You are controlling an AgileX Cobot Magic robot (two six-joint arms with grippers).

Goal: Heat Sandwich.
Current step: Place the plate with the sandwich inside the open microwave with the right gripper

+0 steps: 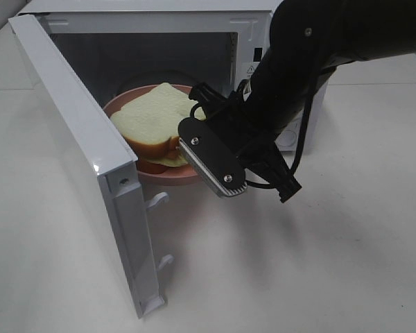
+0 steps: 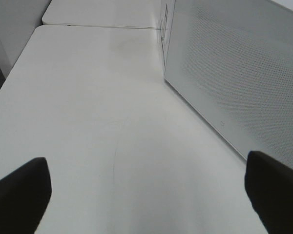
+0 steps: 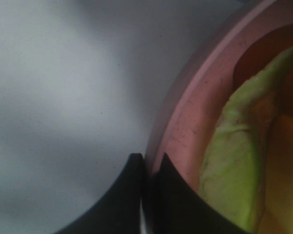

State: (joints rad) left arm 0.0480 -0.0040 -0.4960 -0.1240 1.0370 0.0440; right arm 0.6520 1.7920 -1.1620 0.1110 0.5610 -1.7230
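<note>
The sandwich (image 1: 156, 118) is seen lying on a round pink plate (image 1: 168, 177), and the plate is held only partway inside the open microwave (image 1: 145, 14), with its near part still sticking out of the front opening. Thick white bread with a golden-brown crust is shown on top, and pale green leaf is seen at the sandwich's near edge. The sandwich is placed towards the left of the plate, and a strip of bare pink rim is left showing at the near side.

The microwave door (image 1: 76, 132) is swung fully open to the left and stands out towards the near side of the white worktop (image 1: 319, 263).

The right arm (image 1: 319, 48) is stretched in from the far right and is angled down towards the plate's right rim. In the right wrist view the right hand (image 3: 149, 165) is shown with its two dark fingers pressed together, and the plate's rim is pinched between their tips. The sandwich itself is not touched by them.

The left hand (image 2: 146, 195) is held over bare worktop, just beside the outer face of the microwave's open door. Its fingers (image 2: 19, 195) are spread wide apart, and nothing is held between them.
</note>
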